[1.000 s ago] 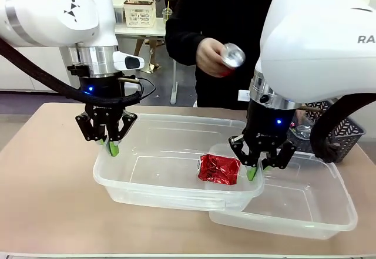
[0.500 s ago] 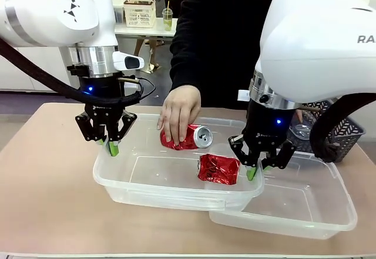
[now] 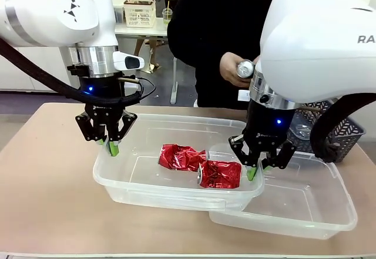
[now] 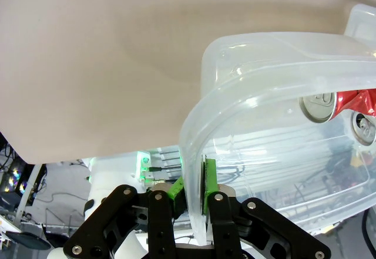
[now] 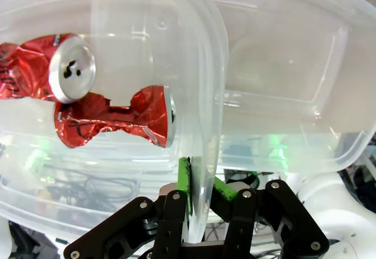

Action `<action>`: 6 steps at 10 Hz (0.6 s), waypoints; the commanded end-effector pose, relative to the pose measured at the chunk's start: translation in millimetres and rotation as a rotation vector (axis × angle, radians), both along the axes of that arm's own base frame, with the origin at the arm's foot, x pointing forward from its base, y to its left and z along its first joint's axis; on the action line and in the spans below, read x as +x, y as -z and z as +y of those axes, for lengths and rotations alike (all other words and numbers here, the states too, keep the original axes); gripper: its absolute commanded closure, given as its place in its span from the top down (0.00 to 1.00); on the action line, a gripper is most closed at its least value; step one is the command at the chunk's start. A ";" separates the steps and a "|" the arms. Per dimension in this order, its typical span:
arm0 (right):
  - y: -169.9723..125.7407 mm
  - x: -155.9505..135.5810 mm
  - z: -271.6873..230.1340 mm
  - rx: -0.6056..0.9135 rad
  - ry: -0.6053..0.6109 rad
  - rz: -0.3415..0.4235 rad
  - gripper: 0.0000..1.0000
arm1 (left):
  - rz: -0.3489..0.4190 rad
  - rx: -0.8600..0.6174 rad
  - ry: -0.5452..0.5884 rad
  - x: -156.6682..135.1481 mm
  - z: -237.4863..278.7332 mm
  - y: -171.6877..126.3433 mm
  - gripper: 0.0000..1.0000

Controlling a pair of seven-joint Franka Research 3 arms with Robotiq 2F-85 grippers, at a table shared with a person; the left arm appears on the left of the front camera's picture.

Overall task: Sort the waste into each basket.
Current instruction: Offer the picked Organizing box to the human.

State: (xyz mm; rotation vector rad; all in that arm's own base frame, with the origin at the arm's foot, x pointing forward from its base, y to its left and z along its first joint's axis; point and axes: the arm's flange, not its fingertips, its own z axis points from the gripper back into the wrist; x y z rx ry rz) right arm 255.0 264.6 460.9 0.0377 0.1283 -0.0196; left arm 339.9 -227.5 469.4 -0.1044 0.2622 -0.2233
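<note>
So far two red cans (image 3: 179, 157) are lying in the near tub (image 3: 176, 198), the left gripper (image 3: 111, 145) and right gripper (image 3: 257, 171) are pinching its end walls, and a person's hand (image 3: 232, 70) is holding a silver can (image 3: 245, 69) above.

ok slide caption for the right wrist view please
Right end effector shut on the rim of the clear tub holding two crushed red cans.

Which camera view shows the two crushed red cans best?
The front view: both cans lie in full view, side by side, in the left tub. The right wrist view shows them close, through the tub's open top, one cut by the picture's edge. The left wrist view shows their silver tops and a little red at its right edge.
</note>
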 end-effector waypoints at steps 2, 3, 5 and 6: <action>2.7 2.4 3.6 -0.010 -0.026 0.011 0.06 | -0.003 0.001 0.005 -1.9 -0.6 -1.4 0.07; 2.7 2.4 3.6 -0.010 -0.026 0.011 0.06 | -0.003 0.001 0.005 -1.9 -0.6 -1.4 0.07; 2.7 2.4 3.6 -0.010 -0.026 0.011 0.06 | -0.003 0.001 0.005 -1.9 -0.6 -1.4 0.07; 2.7 2.4 3.6 -0.010 -0.026 0.011 0.06 | -0.003 0.001 0.005 -1.9 -0.6 -1.4 0.07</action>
